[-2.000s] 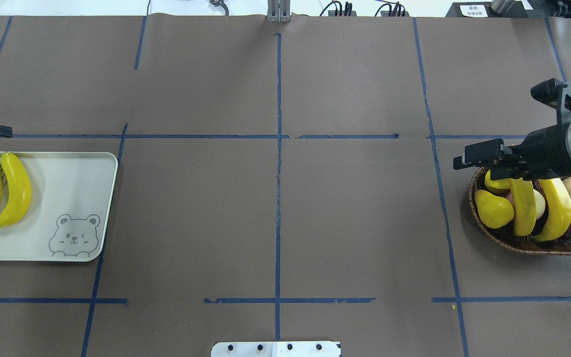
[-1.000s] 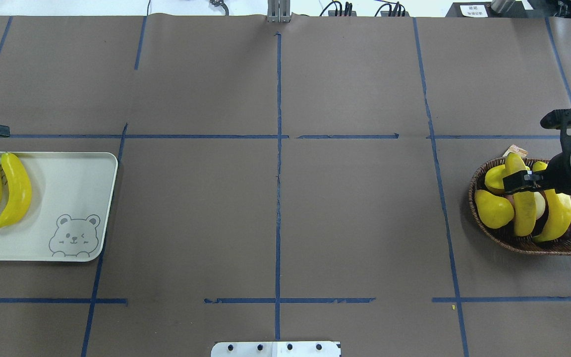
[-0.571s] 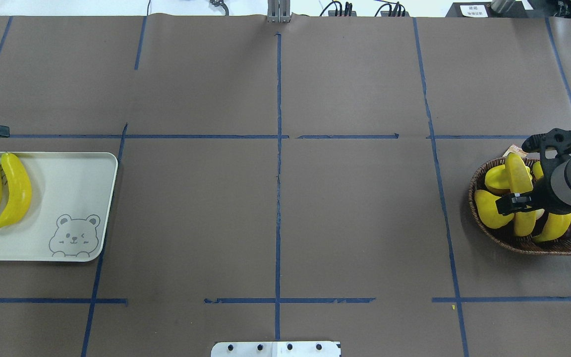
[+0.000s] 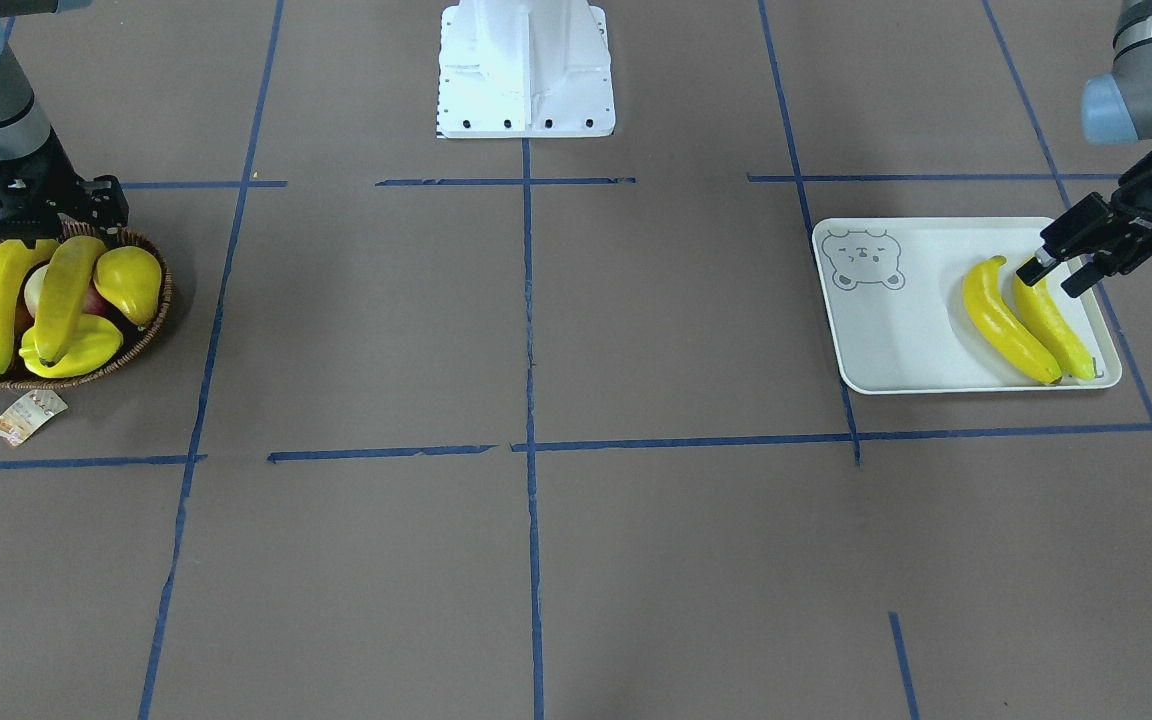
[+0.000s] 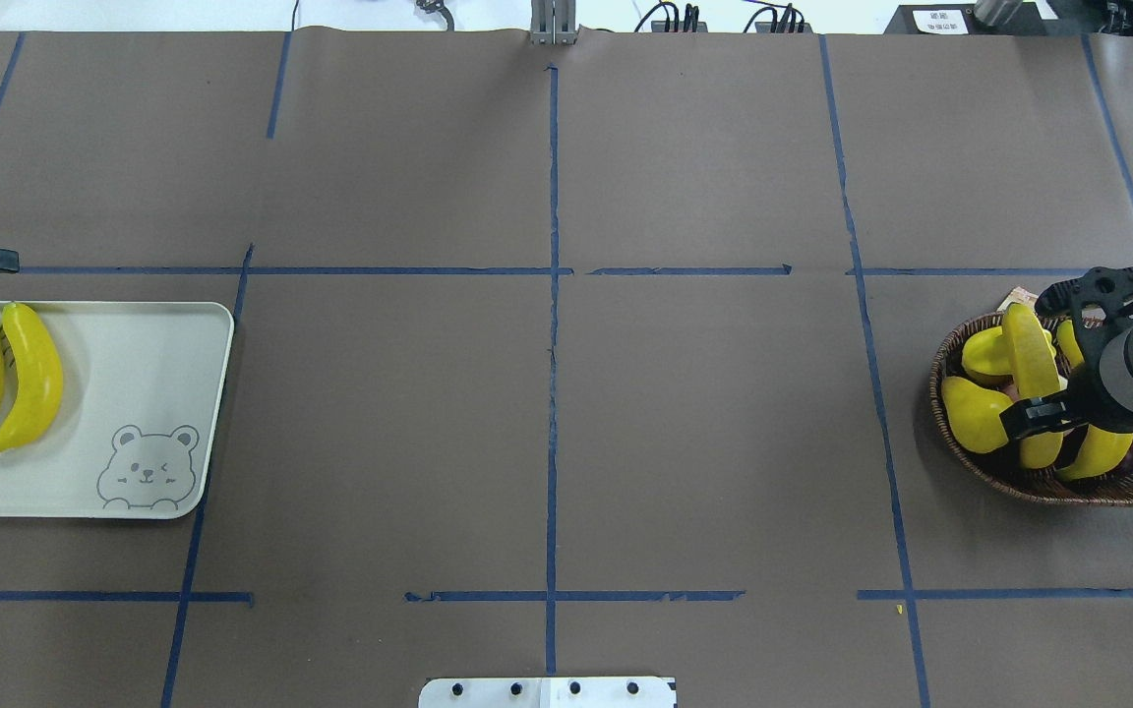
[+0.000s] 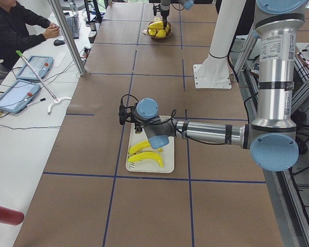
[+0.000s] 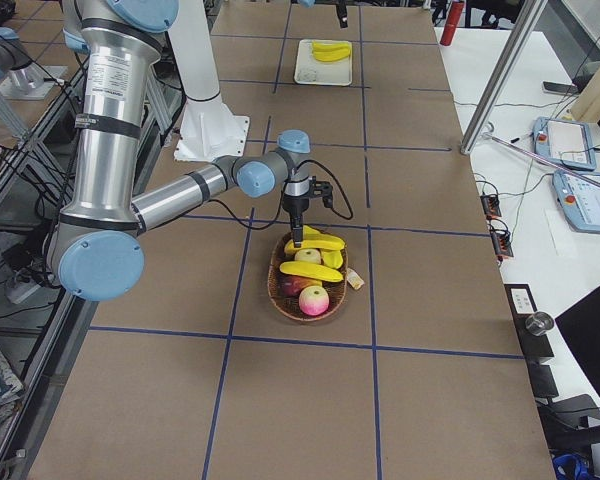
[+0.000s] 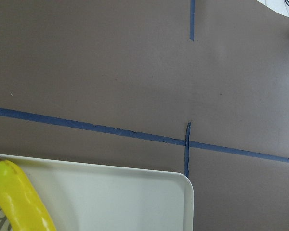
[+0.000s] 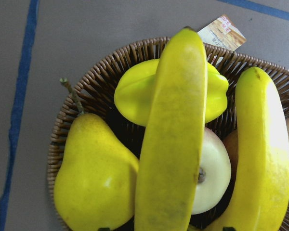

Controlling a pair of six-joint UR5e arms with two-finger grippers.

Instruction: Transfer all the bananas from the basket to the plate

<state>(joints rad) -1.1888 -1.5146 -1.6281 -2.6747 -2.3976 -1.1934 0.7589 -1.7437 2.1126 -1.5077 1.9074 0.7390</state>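
Yellow banana (image 9: pixel 173 134) lying glossy across starfruit (image 9: pixel 130 98); right gripper (image 5: pixel 1046 430) fingers straddling it wide, off-centre. Closing here prob. risking pivot/slip, bumping pear (image 9: pixel 94 173). Left gripper (image 4: pixel 1058 274) fingers hanging apart, empty.

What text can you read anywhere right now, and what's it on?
Nothing is clear enough to quote.
Tag beside the basket: printed, too blurred to read.
Plate: grey lettering, mostly hidden under the bananas.
Sign at the table's far edge: too small.
Arm stickers: too small.
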